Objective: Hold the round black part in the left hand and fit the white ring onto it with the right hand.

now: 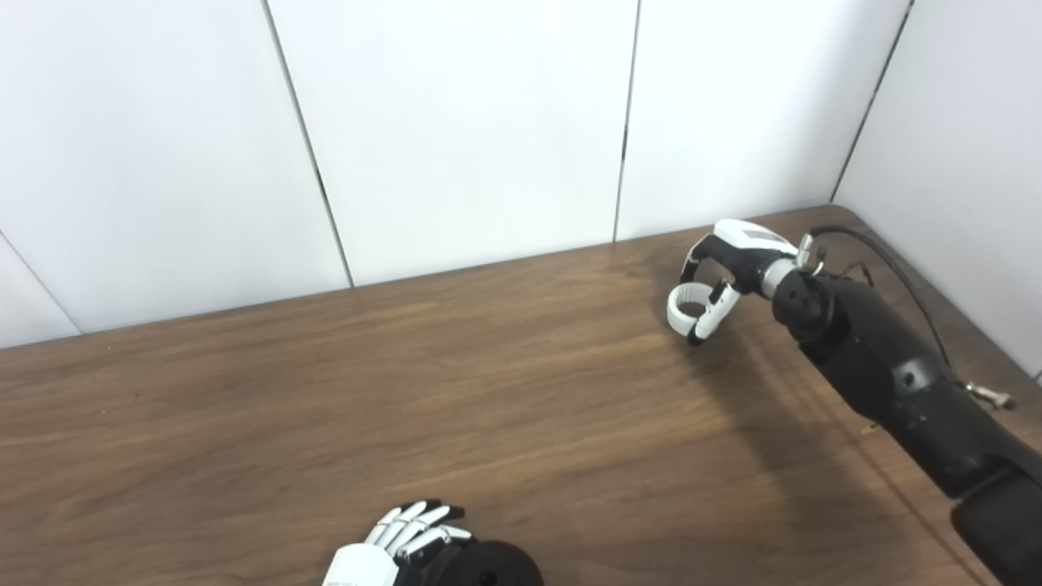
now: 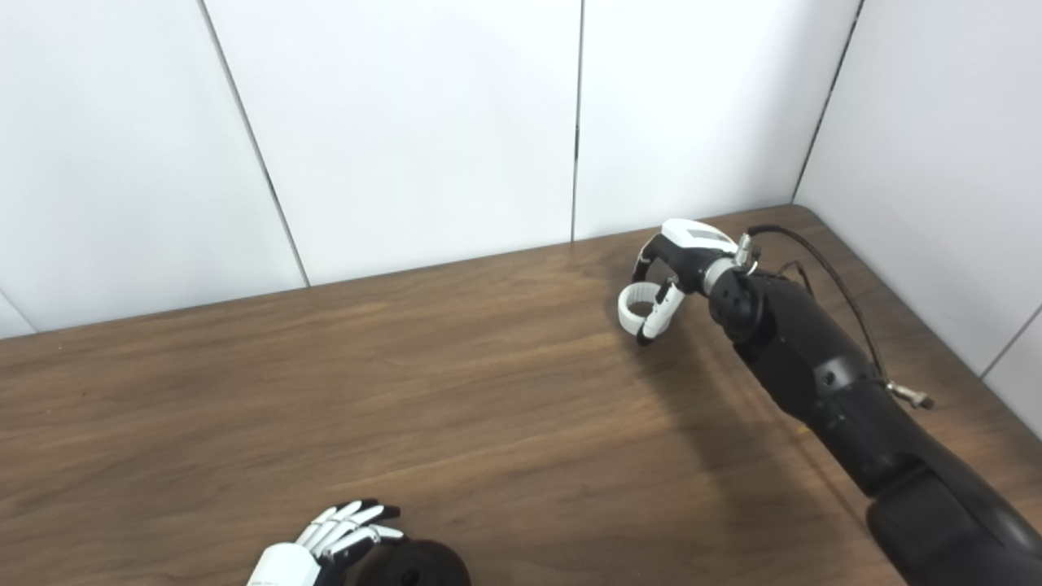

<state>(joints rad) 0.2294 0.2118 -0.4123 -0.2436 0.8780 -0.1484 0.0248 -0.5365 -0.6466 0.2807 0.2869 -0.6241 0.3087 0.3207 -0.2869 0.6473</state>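
Note:
The round black part (image 1: 491, 565) lies at the table's near edge, partly cut off by the picture's bottom. My left hand (image 1: 400, 544) is against its left side with fingers partly closed around its far side, holding it; the thumb is hidden. The white ring (image 1: 685, 308) is at the far right of the table. My right hand (image 1: 727, 268) reaches over it from the right, fingers curled above and the thumb pressed on the ring's right side, pinching it. I cannot tell whether the ring is off the table. The two hands are far apart.
The brown wooden table (image 1: 407, 391) runs to white wall panels (image 1: 456, 122) at the back and right. A black cable (image 1: 895, 268) loops off my right forearm near the back right corner.

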